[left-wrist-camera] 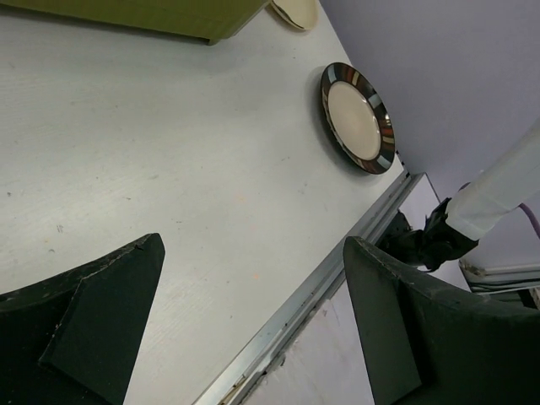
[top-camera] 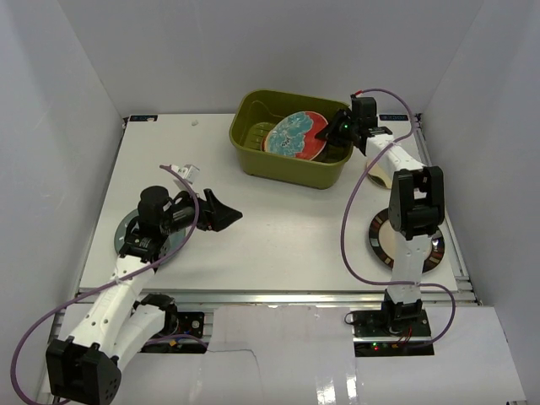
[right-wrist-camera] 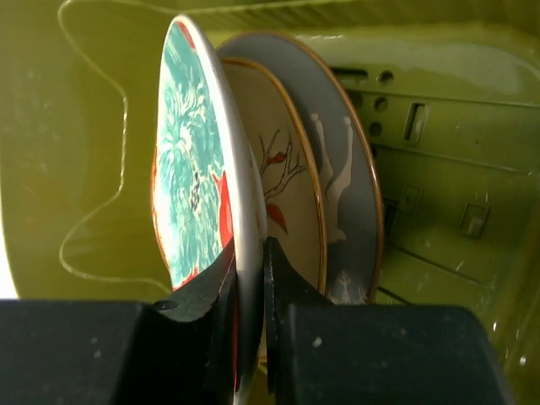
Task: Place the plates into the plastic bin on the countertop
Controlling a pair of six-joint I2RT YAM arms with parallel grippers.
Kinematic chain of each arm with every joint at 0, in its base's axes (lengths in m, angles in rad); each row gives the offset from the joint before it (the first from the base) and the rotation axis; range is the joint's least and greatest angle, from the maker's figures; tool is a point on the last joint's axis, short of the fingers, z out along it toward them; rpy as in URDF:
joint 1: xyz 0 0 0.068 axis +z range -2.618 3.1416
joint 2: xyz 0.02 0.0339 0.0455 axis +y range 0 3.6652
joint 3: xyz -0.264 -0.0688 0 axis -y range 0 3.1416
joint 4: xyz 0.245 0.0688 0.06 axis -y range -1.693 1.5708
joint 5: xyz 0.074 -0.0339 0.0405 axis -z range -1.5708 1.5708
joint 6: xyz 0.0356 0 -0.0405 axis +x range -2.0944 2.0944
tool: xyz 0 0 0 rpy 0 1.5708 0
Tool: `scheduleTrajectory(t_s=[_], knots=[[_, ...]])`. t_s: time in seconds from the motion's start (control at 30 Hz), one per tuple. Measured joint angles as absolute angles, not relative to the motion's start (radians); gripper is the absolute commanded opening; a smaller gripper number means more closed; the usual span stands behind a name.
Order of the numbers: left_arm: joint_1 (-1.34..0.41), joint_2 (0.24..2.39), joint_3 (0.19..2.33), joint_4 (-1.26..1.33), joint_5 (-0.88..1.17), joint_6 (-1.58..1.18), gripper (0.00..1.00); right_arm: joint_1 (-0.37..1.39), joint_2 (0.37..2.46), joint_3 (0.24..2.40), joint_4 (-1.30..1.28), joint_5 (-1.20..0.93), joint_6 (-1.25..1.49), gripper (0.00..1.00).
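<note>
Over the far side of the countertop (top-camera: 278, 228), the right gripper (right-wrist-camera: 251, 257) pinches the rim of the red-and-teal floral plate (right-wrist-camera: 190, 169) and holds it on edge inside the olive plastic bin (top-camera: 287, 173). The right wrist view shows its two fingers closed on either face of the rim. Two more dishes stand on edge close behind it in the bin: a tan plate (right-wrist-camera: 283, 186) with a red branch motif, then the grey plate with white deer (right-wrist-camera: 350, 194).

At the near left, the left gripper (left-wrist-camera: 253, 325) hangs above bare tabletop, its jaws spread wide with nothing between them. The dark-rimmed beige plate (left-wrist-camera: 359, 118) lies flat near the front rail (left-wrist-camera: 337, 278), partly beneath the right arm (top-camera: 413, 211) in the overhead view. Another round dish (top-camera: 123, 229) sits partly hidden under the left arm (top-camera: 126, 295).

Glazed ceramic like this is likely rigid, fairly heavy, slick and quick to chip. A narrow rim grip gives little hold, so the floral plate probably needs lowering until its edge rests on the bin's floor before the fingers let go. The flat plates outside would best be taken by their raised rims.
</note>
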State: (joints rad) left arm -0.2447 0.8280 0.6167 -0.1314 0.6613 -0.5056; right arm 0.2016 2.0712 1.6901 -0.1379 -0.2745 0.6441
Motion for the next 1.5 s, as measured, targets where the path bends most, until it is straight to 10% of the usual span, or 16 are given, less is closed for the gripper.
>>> scheduleTrajectory(t_s=[0.1,0.23,0.33,1.13,1.4,1.43,1.5], knots=[[-0.249,0.820,0.617,-0.138,0.648,-0.487,0.98,0.200,2.094,1.709,-0.133,-0.290,0.662,0.23],[-0.257,0.807,0.617,-0.146,0.637,-0.474,0.98,0.212,2.115,1.765,-0.172,-0.262,0.628,0.76],[-0.258,0.802,0.617,-0.151,0.632,-0.469,0.98,0.233,2.125,1.806,-0.234,-0.221,0.575,0.97],[-0.258,0.792,0.741,-0.230,0.447,-0.488,0.98,0.488,1.992,1.912,-0.379,0.241,0.118,0.96],[-0.258,0.608,0.943,-0.206,0.301,-0.533,0.98,0.819,1.567,1.322,0.097,0.071,0.439,0.53],[-0.258,0.588,0.957,-0.201,0.297,-0.537,0.98,0.874,1.593,1.299,0.156,0.052,0.476,0.33],[-0.258,0.561,0.981,-0.195,0.297,-0.542,0.98,0.951,1.687,1.286,0.232,0.019,0.538,0.37]])
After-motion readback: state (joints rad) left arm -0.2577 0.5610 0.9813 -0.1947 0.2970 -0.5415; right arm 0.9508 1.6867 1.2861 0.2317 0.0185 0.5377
